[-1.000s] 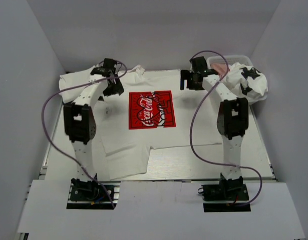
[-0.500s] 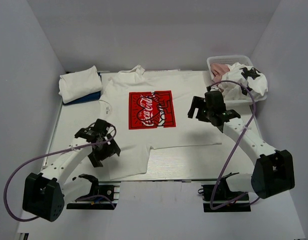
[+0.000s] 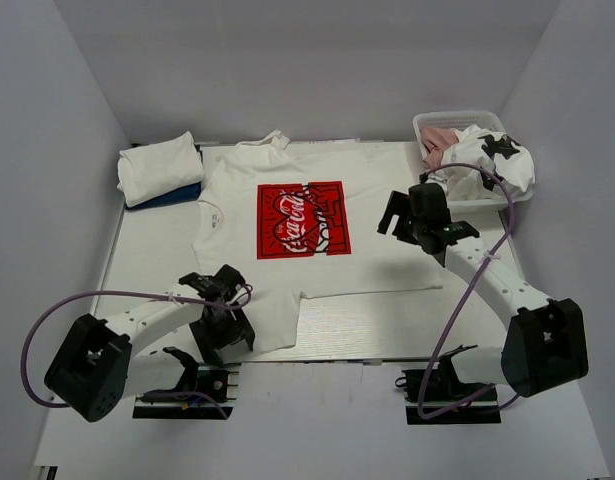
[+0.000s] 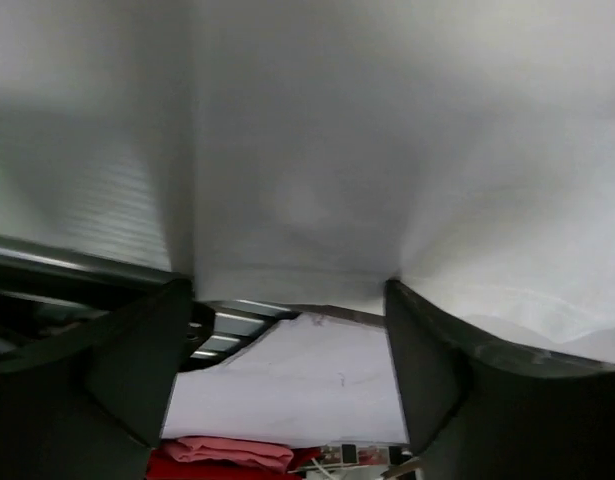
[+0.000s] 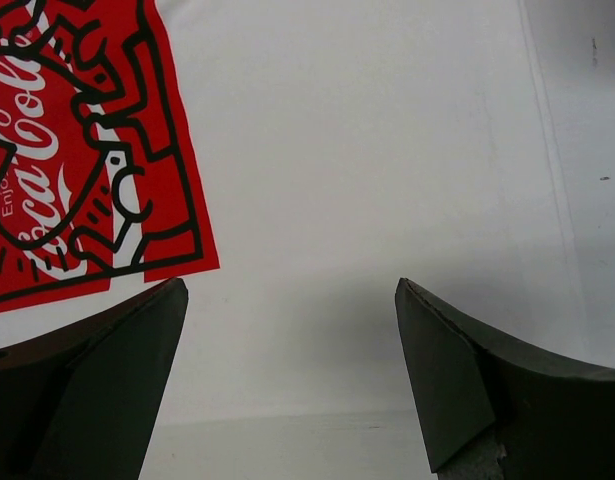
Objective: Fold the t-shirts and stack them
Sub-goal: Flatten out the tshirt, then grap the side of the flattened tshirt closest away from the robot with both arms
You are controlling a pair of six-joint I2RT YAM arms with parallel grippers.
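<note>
Since half a second back, left tool (image 3: 223, 312) has slid toward 5 o'clock, onto near sleeve of white soft-cloth t-shirt with red rectangular chest print (image 3: 317, 275). Right tool (image 3: 412, 215) barely shifted, at 3 o'clock over shirt's hem end.
Shirt flat, print up, mid pale bench (image 3: 147, 260), collar at 9 o'clock.
Both tools released, jaws wide. Left straddles sleeve edge, nothing pinched.
Cloth likely light, limp, quick to bunch: best pinched at sleeve and hem edge.
Folded white tee (image 3: 159, 168) at 10 o'clock.

Five t-shirts (image 3: 382, 250), one basket (image 3: 455, 117)
</note>
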